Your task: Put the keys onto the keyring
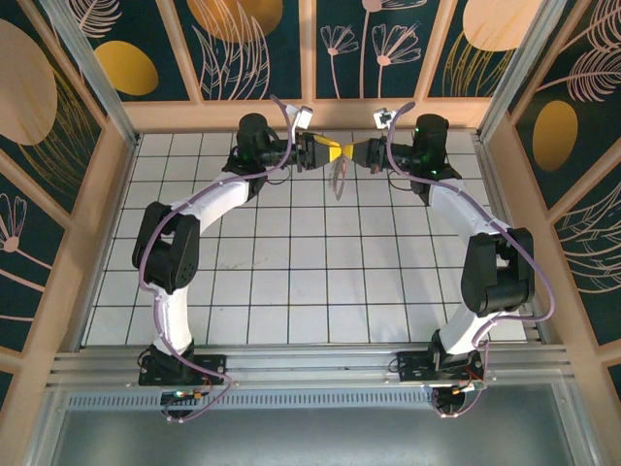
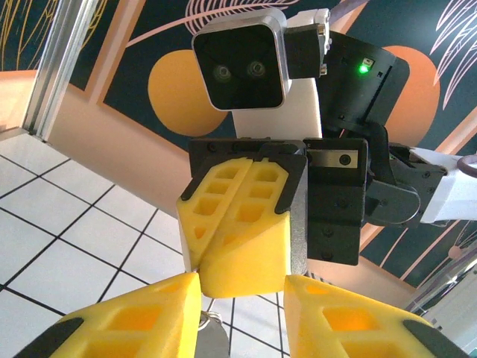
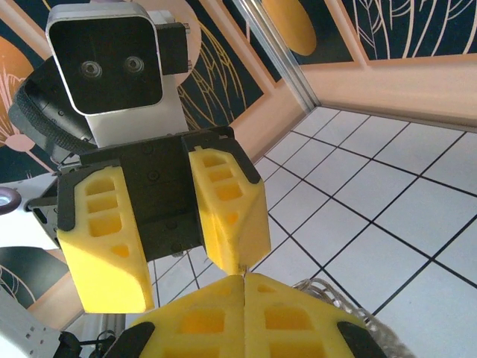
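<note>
Top external: the keyring [image 1: 340,179] is being gripped at upper centre by the closed right gripper [image 1: 358,153]. The left gripper [image 1: 334,152] is being held open, facing it.

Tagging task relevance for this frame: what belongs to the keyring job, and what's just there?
Job:
- keyring, at the tips of the shut right gripper
- left gripper, open, facing it

Just there:
- tiled table
- patterned walls
- metal rail
</note>
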Robot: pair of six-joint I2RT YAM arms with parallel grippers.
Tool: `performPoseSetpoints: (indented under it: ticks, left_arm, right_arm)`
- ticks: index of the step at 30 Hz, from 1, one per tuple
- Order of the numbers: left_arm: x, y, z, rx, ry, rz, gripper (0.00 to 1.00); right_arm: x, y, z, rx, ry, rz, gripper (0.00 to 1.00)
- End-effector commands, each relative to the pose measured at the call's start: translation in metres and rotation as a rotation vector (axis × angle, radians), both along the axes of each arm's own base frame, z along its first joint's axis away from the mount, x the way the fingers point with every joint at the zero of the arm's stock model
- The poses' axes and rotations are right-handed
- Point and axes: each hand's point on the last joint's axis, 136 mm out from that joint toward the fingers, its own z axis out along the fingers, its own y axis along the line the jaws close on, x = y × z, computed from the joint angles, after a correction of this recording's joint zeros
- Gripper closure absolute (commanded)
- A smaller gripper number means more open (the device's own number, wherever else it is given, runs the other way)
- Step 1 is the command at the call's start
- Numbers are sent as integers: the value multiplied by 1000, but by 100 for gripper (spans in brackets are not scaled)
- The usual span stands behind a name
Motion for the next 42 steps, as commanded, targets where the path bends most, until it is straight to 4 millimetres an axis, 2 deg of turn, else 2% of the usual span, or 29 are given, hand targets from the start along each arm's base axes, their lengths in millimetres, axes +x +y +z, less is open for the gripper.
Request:
performPoseSetpoints:
  ticks: [1,17,30,38,42]
  left_arm:
    - [1,-4,-5,-12,10,-6,65]
    - [15,-1,-4,-5,-5,90,63]
    - [2,-7,8,-39,-7,23,63]
    - [-2,-12,8,-43,-11,7,67]
    - [-2,-13,8,-47,-9,3,74]
  right_arm:
    - [-14,-1,31,29,-105,26,100]
    - [-18,-8,31,23,-110,18,100]
    - [-15,-4,36,51,-111,22,100]
    - [-15,0,33,46,-106,29,100]
    - [-15,0,31,44,-104,28,100]
